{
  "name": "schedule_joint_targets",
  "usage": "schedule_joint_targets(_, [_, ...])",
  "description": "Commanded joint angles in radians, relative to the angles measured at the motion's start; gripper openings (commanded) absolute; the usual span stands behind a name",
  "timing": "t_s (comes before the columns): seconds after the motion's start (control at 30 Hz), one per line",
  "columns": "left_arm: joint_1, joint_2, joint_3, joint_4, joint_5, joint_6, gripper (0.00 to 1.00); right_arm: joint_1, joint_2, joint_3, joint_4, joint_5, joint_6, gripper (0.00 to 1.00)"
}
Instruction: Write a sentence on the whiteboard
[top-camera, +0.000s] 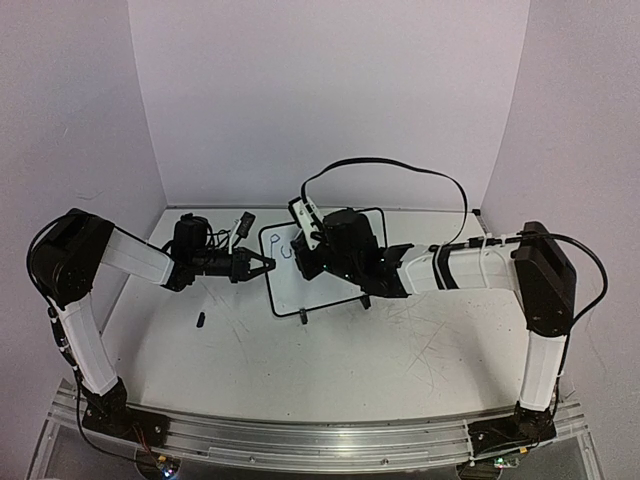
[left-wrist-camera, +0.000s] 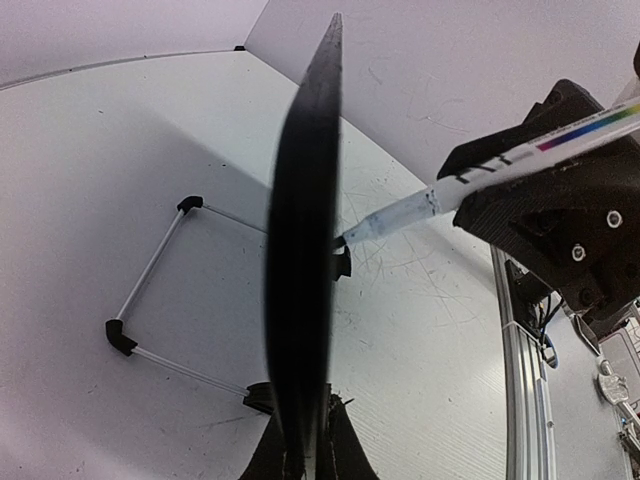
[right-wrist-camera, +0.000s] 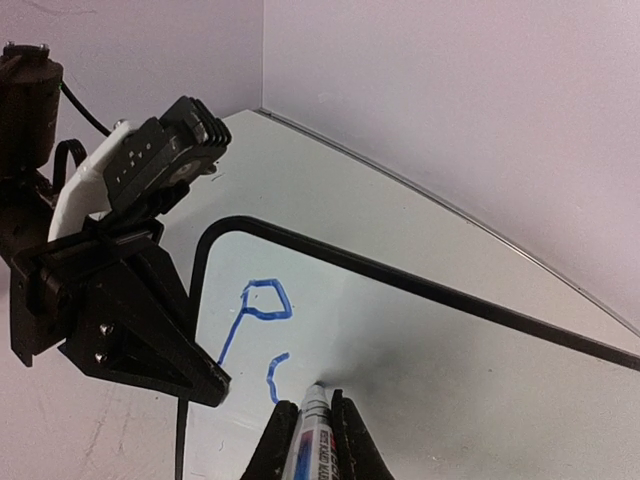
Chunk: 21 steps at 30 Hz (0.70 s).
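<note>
Right wrist: marker (right-wrist-camera: 308, 445) pinched between right gripper (right-wrist-camera: 312, 402) fingers, tip on board (right-wrist-camera: 420, 340), just beside a blue "P" and a half-drawn curve. Sentence (right-wrist-camera: 262, 305) barely begun, near board's corner. Left wrist: left gripper (left-wrist-camera: 300, 455) clamped on board's edge, presumably to stop sliding under pen pressure. Top external: small dark bit (top-camera: 200, 320) on table (top-camera: 420, 350), left of board, well apart, not in the way. Cable looped behind board, clear of it. Left fingers close to the writing, only likely obstruction.
</note>
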<state>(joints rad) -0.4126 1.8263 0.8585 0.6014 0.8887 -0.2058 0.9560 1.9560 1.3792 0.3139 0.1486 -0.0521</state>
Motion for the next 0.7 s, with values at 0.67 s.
schedule_joint_targets(0.67, [0.007,-0.024,0.023,-0.036,-0.08,0.043,0.0,-0.001,0.054,0.078,0.002,-0.047,0.024,0.0])
